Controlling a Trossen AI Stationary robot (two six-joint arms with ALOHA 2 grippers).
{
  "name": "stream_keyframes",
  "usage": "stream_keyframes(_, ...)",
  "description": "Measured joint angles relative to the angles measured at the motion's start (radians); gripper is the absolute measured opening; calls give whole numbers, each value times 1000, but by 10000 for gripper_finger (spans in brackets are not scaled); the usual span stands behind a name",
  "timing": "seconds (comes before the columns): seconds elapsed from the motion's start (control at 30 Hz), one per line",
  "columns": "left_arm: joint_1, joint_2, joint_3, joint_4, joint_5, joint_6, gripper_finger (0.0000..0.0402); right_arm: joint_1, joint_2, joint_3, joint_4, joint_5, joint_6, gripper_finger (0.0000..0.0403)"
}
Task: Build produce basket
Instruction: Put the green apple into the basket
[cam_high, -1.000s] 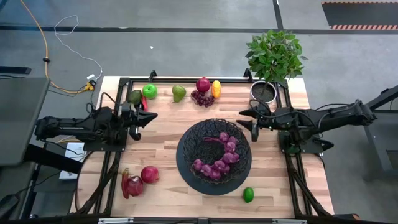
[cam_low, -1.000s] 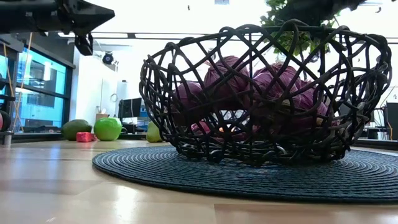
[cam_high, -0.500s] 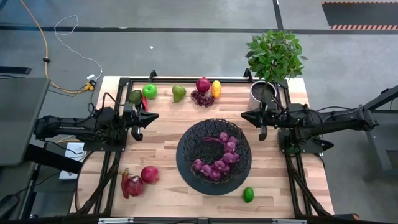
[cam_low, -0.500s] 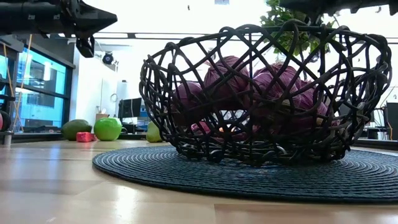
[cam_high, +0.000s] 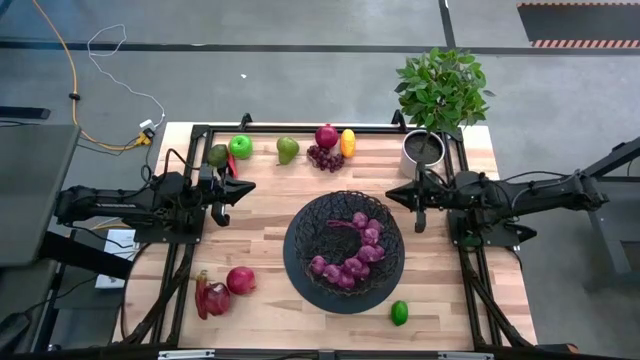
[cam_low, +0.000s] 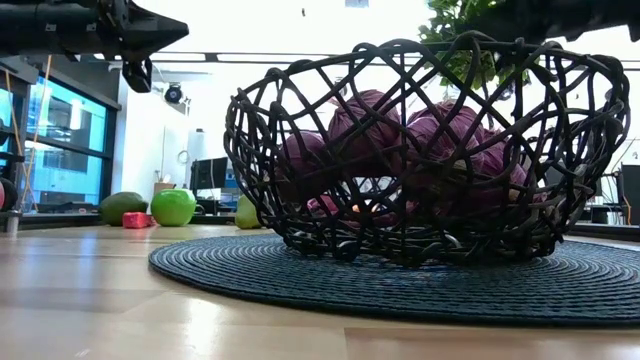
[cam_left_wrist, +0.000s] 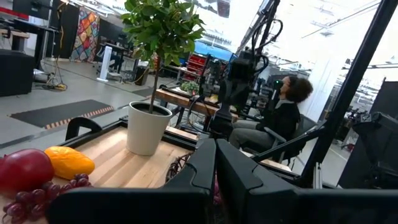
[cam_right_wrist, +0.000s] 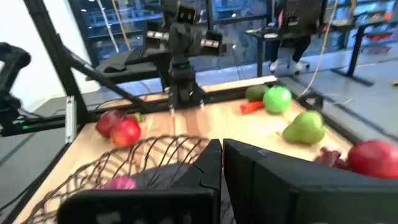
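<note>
Left gripper (cam_high: 222, 197) closed, nothing held, raised over the table's left side. Just beyond it along the back edge: avocado (cam_high: 218, 155), green apple (cam_high: 240, 146), a small red pepper (cam_high: 231, 165). On its near side, well apart: another red pepper (cam_high: 206, 296) touching a red apple (cam_high: 240, 280).

Basket (cam_high: 344, 238) sits between the two grippers on a dark round mat (cam_high: 297, 268), red onions (cam_high: 358, 250) inside. Behind it: pear (cam_high: 287, 150), loose grapes (cam_high: 325, 157), pomegranate (cam_high: 327, 136), orange-yellow fruit (cam_high: 348, 142). Lime (cam_high: 399, 312) near the basket's front right.

Right gripper (cam_high: 419, 200) closed, empty, hovering just beside the basket's right rim, near the potted plant (cam_high: 440, 95).
</note>
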Motion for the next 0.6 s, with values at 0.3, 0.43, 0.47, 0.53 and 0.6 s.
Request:
stream_keyframes(0.3, 0, 0, 0, 1, -6, -8, 3, 0, -262, -208, 94, -15, 104, 0)
stream_keyframes(0.43, 0, 0, 0, 0, -9, -8, 3, 0, -356, -296, 133, -32, 163, 0)
stream_keyframes(0.47, 0, 0, 0, 1, -9, -8, 3, 0, -372, -310, 134, -32, 171, 0)
stream_keyframes(0.53, 0, 0, 0, 0, -9, -8, 3, 0, -398, -332, 140, -32, 177, 0)
stream_keyframes(0.6, 0, 0, 0, 0, -10, -8, 3, 0, -416, -353, 146, -32, 177, 0)
